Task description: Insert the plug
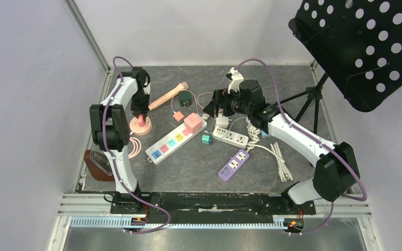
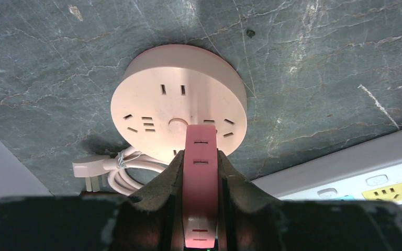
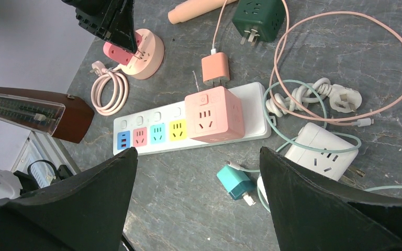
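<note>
Round socket (image 1: 135, 125) left of long strip (image 1: 167, 145); cube adapter (image 1: 193, 122) on strip's far right end.

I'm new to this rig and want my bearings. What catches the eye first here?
The left tool clamps a pink plug over a round pink socket hub at the left of the table. Mid-table, a pink cube adapter sits on a white power strip with coloured outlets, near the open right tool.
</note>
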`<state>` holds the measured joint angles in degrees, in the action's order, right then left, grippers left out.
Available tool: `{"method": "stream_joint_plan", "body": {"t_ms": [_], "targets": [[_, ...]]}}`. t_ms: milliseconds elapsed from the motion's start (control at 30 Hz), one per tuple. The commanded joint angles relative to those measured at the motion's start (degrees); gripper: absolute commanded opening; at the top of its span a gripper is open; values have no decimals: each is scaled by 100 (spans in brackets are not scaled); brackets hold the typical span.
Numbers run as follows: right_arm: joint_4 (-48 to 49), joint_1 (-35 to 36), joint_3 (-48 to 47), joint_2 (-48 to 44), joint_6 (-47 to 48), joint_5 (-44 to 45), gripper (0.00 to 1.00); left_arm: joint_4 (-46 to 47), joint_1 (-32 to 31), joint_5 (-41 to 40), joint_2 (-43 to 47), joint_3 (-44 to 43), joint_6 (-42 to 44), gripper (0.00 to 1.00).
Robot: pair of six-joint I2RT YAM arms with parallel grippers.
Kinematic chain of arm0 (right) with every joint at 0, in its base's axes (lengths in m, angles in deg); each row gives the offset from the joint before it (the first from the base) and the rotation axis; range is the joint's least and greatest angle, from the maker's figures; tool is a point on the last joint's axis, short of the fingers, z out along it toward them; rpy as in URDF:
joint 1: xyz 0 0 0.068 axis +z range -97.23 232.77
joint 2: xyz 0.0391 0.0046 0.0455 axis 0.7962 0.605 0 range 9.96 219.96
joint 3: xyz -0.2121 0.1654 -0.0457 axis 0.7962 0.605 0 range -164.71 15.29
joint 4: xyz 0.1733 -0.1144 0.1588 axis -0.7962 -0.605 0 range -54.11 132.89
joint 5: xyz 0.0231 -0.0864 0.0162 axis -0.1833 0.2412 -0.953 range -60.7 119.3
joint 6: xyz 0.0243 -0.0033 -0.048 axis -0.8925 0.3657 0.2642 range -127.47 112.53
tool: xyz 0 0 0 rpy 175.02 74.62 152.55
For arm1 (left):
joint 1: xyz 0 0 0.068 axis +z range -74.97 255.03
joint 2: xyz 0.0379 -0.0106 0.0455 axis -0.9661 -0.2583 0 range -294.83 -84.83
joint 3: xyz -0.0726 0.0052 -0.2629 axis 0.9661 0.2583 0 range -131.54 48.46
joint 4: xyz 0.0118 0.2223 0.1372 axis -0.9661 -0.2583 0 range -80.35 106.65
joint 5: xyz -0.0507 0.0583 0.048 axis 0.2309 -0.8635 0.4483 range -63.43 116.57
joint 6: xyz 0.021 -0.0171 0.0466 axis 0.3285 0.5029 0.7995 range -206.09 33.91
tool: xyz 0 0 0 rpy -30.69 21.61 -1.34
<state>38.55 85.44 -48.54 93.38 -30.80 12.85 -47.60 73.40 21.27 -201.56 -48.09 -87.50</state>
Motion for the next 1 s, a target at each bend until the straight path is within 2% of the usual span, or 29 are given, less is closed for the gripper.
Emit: {"method": "stream_joint_plan", "body": {"t_ms": [0, 967], "targets": [[181, -16, -12, -184, 39, 64, 88, -62, 5, -97, 17, -230, 52, 2], [205, -35, -24, -137, 43, 45, 88, 150, -78, -355, 30, -263, -149, 2]]}}
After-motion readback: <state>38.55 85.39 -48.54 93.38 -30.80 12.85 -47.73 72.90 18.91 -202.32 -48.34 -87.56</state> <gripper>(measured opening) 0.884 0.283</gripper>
